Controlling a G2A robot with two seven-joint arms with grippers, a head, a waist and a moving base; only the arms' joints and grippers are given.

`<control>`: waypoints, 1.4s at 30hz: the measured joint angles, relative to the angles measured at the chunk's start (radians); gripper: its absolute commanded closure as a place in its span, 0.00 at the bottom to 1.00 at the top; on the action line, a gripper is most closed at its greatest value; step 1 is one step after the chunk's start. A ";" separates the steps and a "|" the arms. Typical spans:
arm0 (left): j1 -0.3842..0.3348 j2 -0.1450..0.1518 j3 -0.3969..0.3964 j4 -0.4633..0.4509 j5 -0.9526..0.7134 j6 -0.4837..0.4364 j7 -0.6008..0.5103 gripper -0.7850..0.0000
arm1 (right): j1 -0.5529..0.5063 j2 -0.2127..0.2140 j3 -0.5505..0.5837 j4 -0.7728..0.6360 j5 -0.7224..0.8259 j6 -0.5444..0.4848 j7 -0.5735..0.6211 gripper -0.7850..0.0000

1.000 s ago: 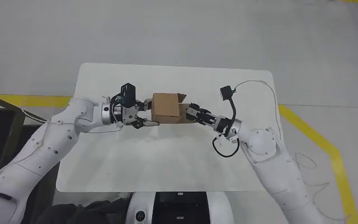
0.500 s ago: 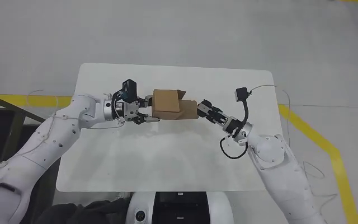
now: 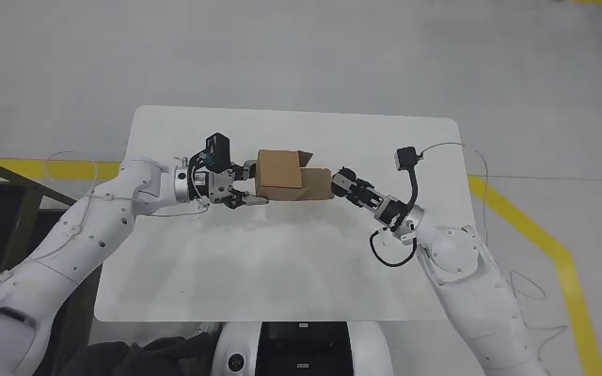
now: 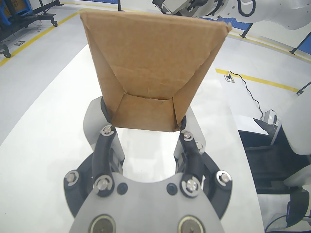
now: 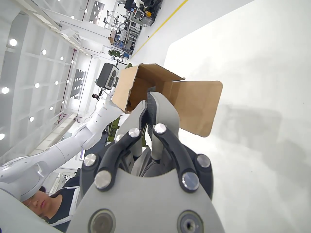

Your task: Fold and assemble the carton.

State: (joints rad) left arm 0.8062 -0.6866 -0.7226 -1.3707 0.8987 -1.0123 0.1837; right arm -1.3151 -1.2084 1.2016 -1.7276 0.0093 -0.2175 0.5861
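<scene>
A brown carton [image 3: 280, 174] is held well above the white table [image 3: 282, 273], at the middle of its far half. My left gripper [image 3: 246, 183] holds the carton's left end; in the left wrist view its fingers [image 4: 104, 112] clamp the two side walls of the carton [image 4: 153, 56]. The carton's right end is open, with one flap [image 3: 316, 184] folded out flat to the right. My right gripper [image 3: 337, 179] is shut with nothing between its fingers. Its tip [image 5: 148, 94] sits by the outer end of the folded-out flap.
The near half of the table [image 3: 263, 282] is bare white surface, with its edges close to both arms' elbows. Yellow floor tape [image 3: 527, 226] runs past the table's right side. A cable [image 3: 433, 146] loops off the right arm.
Over the last second the right gripper drew back to the right and a flap now lies folded out on that side. The left gripper and carton shifted slightly away from me.
</scene>
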 measured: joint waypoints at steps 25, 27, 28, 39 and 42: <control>0.132 0.041 -0.097 -0.148 0.094 0.000 0.018 1.00 | -0.062 0.015 0.006 -0.055 -0.015 0.015 0.106 1.00; 0.133 0.042 -0.092 -0.147 0.104 0.000 0.034 1.00 | -0.071 0.017 -0.001 -0.068 -0.015 0.016 0.125 1.00; 0.132 0.043 -0.090 -0.146 0.107 0.000 0.040 1.00 | -0.075 0.018 -0.004 -0.074 -0.015 0.018 0.131 1.00; 0.106 0.044 -0.047 -0.142 0.135 0.000 0.092 1.00 | -0.074 0.017 -0.058 -0.097 -0.006 0.029 0.154 1.00; 0.102 0.048 -0.036 -0.145 0.145 0.000 0.107 1.00 | -0.056 0.014 -0.072 -0.084 0.004 0.026 0.148 1.00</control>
State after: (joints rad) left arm 0.9083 -0.6385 -0.7585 -1.5155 1.0438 -1.0123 0.2906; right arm -1.3709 -1.1939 1.1292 -1.8113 0.0131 -0.1914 0.7337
